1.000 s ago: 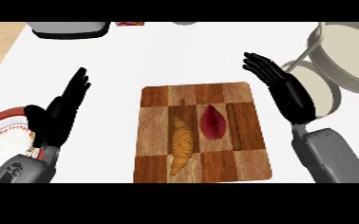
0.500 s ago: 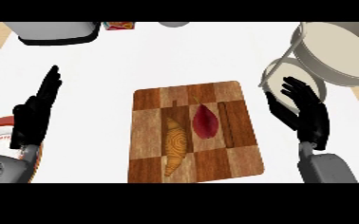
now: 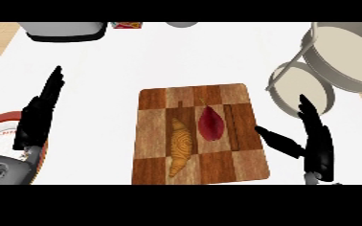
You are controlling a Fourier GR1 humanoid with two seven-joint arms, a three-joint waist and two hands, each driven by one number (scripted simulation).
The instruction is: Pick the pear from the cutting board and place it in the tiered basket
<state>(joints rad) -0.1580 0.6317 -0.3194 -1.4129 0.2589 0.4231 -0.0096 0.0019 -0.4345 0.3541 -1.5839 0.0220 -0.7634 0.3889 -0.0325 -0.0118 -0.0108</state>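
A dark red pear (image 3: 210, 122) lies on the checkered wooden cutting board (image 3: 240, 93), right of a golden croissant (image 3: 182, 146). The grey tiered basket (image 3: 311, 88) stands at the right edge, its lower tier just right of the board and its upper tier (image 3: 344, 52) above it. My right hand (image 3: 311, 143) is open, fingers straight, its thumb lying over the board's right edge a short way right of the pear. My left hand (image 3: 39, 112) is open and upright at the left edge, far from the board.
A red-rimmed plate (image 3: 14, 124) shows partly behind my left hand at the left edge. At the back stand a grey appliance (image 3: 63, 30), a small red box (image 3: 126, 25) and a grey round object (image 3: 182, 24).
The view has shifted, so the board appears slightly further sideways and more of the basket shows. My right hand has dropped lower beside the board's right edge. My left hand stays upright at the left.
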